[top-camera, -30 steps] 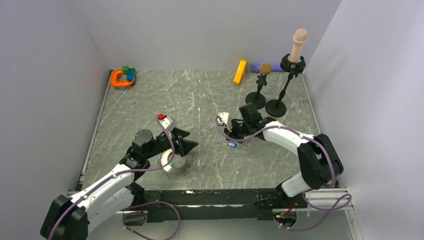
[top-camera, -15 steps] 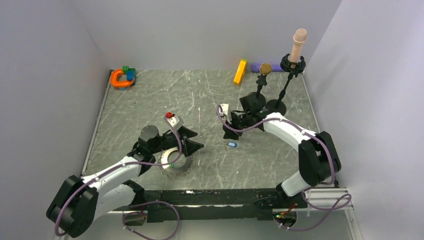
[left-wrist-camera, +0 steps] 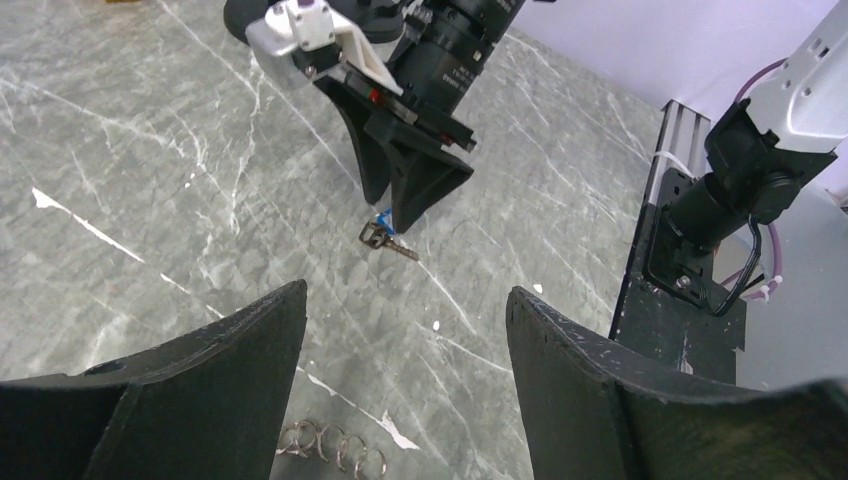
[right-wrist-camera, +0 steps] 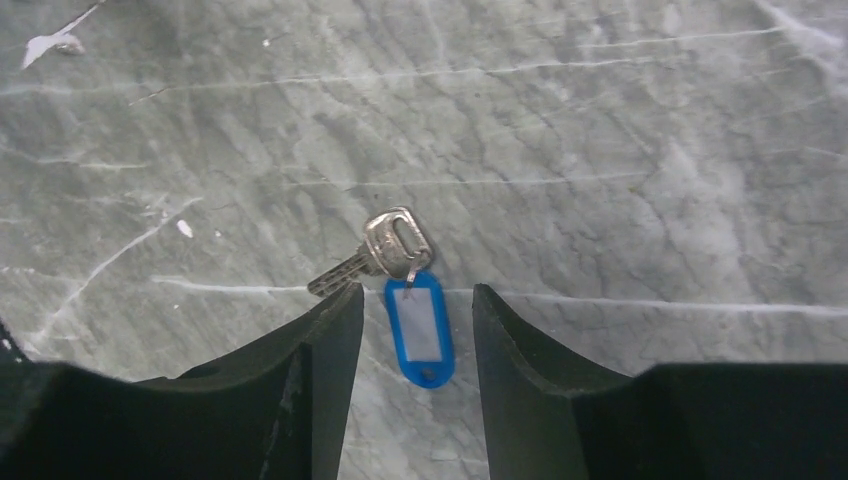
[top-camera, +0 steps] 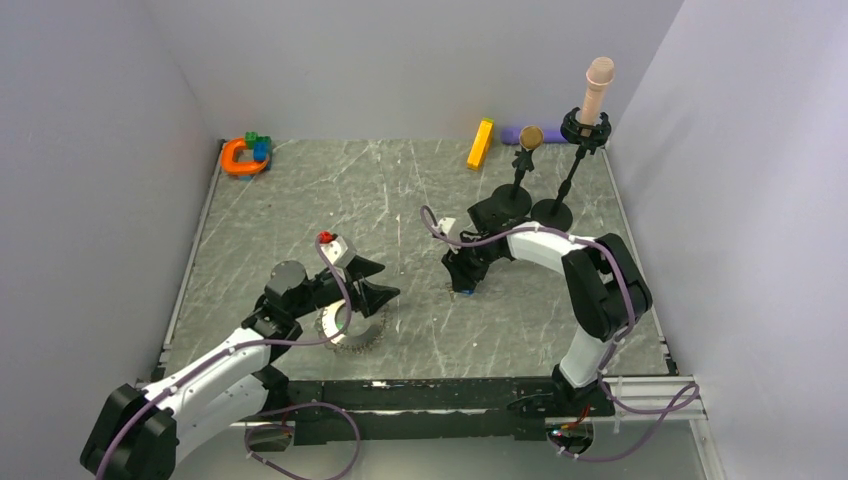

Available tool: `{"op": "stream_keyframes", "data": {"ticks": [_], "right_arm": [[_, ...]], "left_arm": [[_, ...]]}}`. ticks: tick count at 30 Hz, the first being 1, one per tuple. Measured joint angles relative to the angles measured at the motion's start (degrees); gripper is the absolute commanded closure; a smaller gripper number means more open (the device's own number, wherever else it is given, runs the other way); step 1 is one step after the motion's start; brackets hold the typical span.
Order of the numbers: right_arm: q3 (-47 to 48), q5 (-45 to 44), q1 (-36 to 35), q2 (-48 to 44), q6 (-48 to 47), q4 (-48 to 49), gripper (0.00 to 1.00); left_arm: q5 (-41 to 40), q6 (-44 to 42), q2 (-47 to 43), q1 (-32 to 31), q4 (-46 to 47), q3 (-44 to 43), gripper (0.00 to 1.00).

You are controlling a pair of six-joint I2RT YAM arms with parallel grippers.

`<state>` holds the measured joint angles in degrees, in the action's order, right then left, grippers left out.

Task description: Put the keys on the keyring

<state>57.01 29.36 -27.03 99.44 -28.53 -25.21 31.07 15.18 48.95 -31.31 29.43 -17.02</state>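
A silver key (right-wrist-camera: 375,250) with a blue plastic tag (right-wrist-camera: 420,330) lies flat on the marble table. My right gripper (right-wrist-camera: 417,292) stands open astride the tag, one finger on each side and neither pressing it. From above, the same key (top-camera: 463,291) shows just under the right gripper (top-camera: 461,278). The left wrist view also catches the right gripper (left-wrist-camera: 388,212) over the blue-tagged key (left-wrist-camera: 385,232). The silvery toothed keyring (top-camera: 352,330) lies near the front, and its looped edge (left-wrist-camera: 335,448) shows low between my left fingers. My left gripper (top-camera: 385,282) hovers open and empty over the ring's far side.
An orange horseshoe toy (top-camera: 238,158) with green and blue blocks sits in the far left corner. A yellow bar (top-camera: 480,143) lies at the back. Two black stands (top-camera: 553,212) rise at the back right, one holding a peach cylinder (top-camera: 598,85). A black rail (left-wrist-camera: 690,270) runs along the front edge.
The right gripper opened, left the blue-tagged key on the table, drew back, then came down astride it. The left arm swung forward and back again, staying open.
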Motion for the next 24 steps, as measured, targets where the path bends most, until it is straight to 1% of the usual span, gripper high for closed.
{"op": "stream_keyframes", "data": {"ticks": [2,6,13,18,20,22,24], "right_arm": [[0.33,-0.5,0.0,0.31,0.83,0.07,0.53],[0.59,-0.79,0.0,0.31,1.95,0.28,0.6],[1.01,-0.74,-0.09,1.27,2.67,0.28,0.66],[1.33,-0.57,-0.17,1.79,2.82,0.26,0.79],[1.77,-0.59,-0.17,2.19,2.89,0.24,0.88],[2.19,-0.61,-0.28,2.6,2.99,0.26,1.0],[2.29,-0.5,-0.28,2.62,3.19,0.24,1.0]], "left_arm": [[-0.48,-0.04,-0.48,0.0,-0.61,0.55,0.23],[-1.03,-0.07,-1.14,0.0,-1.64,1.4,0.23],[-1.27,-0.07,-1.25,0.0,-2.1,1.44,0.23],[-1.38,-0.04,-1.25,0.0,-2.34,1.46,0.23],[-1.38,-0.04,-1.25,0.0,-2.36,1.46,0.23],[-1.38,0.0,-1.25,0.0,-2.38,1.46,0.23],[-1.36,0.07,-1.25,0.0,-2.36,1.46,0.23]]}}
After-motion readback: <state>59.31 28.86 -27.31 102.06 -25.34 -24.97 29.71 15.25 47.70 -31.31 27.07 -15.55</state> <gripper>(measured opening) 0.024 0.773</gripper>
